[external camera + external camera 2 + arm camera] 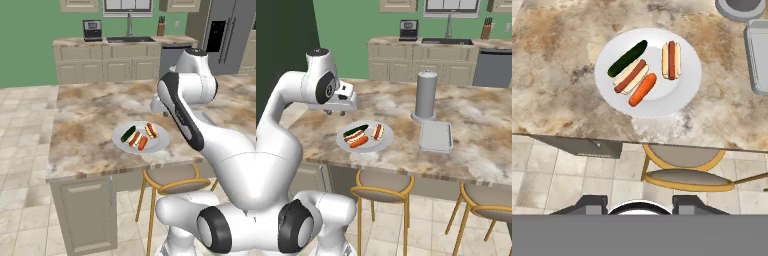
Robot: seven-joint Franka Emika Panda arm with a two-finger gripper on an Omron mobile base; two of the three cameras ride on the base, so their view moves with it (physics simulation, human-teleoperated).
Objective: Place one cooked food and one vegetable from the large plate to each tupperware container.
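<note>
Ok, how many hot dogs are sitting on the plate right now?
2. One hot dog lies mid-plate between the cucumber and the carrot; the other hot dog lies apart, toward the side of the plate facing the grey tray. Nothing seems hidden.

Glossy white rounded arm [210, 140], dark grey joint bands, black stripe along one link

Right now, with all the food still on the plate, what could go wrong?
1. The cucumber, one hot dog and the carrot lie packed side by side; the claw may nudge a neighbour when picking one.
2. The plate sits near the counter's front edge, so a knocked piece could roll off.
3. A grey tray lies beside a tall canister, which the arm could clip.
</note>
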